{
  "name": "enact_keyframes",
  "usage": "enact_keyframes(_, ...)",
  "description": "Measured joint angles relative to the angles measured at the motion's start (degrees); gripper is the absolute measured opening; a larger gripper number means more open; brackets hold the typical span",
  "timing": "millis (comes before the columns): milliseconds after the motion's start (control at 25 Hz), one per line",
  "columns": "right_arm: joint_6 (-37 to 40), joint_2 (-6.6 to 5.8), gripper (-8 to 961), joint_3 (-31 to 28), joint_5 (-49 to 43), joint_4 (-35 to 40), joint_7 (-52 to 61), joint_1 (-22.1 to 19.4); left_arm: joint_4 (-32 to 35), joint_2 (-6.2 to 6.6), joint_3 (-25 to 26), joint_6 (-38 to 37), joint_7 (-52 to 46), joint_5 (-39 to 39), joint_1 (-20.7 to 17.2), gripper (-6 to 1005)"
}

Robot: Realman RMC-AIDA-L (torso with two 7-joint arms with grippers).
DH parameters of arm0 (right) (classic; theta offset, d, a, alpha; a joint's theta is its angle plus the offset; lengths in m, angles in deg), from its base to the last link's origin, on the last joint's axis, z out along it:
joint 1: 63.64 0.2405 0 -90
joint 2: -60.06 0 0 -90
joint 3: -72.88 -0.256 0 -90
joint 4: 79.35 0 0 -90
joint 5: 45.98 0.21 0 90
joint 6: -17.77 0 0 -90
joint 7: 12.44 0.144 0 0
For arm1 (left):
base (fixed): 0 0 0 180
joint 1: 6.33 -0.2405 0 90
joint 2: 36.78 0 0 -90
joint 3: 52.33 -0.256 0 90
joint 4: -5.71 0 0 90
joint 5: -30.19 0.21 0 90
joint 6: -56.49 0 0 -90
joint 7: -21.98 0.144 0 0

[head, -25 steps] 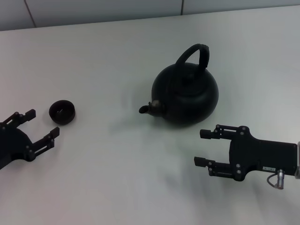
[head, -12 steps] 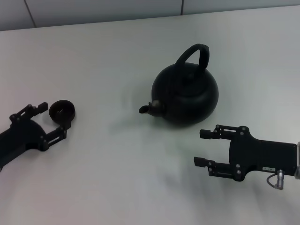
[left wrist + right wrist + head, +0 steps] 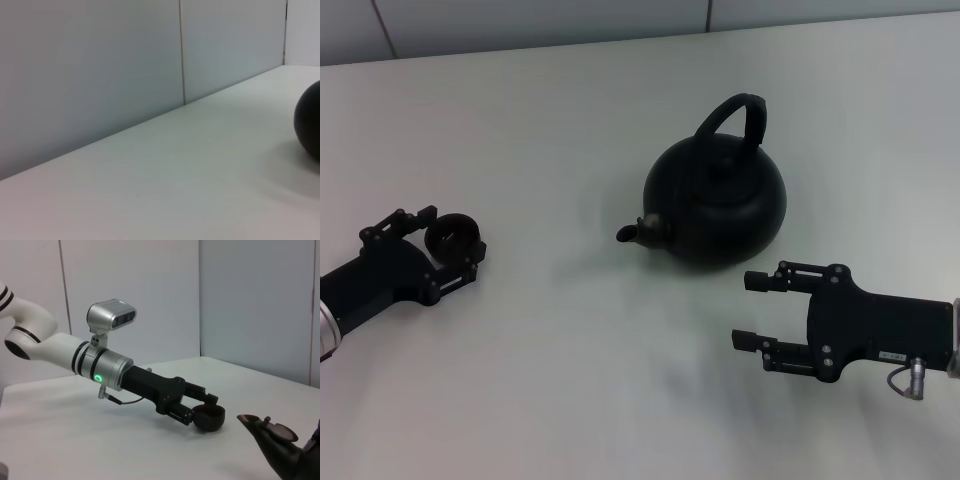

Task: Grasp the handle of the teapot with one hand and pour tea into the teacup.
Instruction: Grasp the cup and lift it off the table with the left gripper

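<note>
Your teapot (image 3: pixel 716 205) sat at the centre right of the head view, its handle (image 3: pixel 735 115) arching up untouched and its spout aimed at the frame's left. The teacup (image 3: pixel 455 236) rested at the middle left of the bench (image 3: pixel 570 390). Over the last second your left gripper (image 3: pixel 451 241) slid in until its spread fingers bracketed the cup, not visibly clamped. I read that as securing the cup first. Your right gripper (image 3: pixel 752 312) waited, fingers apart, just below the teapot.

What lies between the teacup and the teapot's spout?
Nothing: in the head view only bare table lies between the teacup and the spout.
</note>
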Motion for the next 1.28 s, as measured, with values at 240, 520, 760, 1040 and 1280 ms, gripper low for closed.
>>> enact_keyframes(240,0.0,0.0,663,-0.1,0.0,0.0,0.0,0.0,-0.6,0.0,0.0,0.9,0.7,-0.1,0.2,796)
enact_keyframes(520,0.0,0.0,663,-0.1,0.1,0.0,0.0,0.1,-0.7,0.0,0.0,0.9,0.7,-0.2,0.3,761)
enact_keyframes(760,0.0,0.0,657,-0.1,0.1,0.0,-0.1,0.1,-0.9,0.01,-0.2,-1.9,0.8,-0.1,0.4,713)
enact_keyframes(1040,0.0,-0.07,650,-0.1,0.1,0.1,-0.2,0.1,-0.8,-0.14,-8.0,-7.2,1.2,-0.1,1.9,685)
enact_keyframes(1280,0.0,-0.09,650,-0.1,0.1,0.2,-0.2,0.1,-2.2,-0.33,-13.0,-7.5,1.2,-0.2,3.8,686)
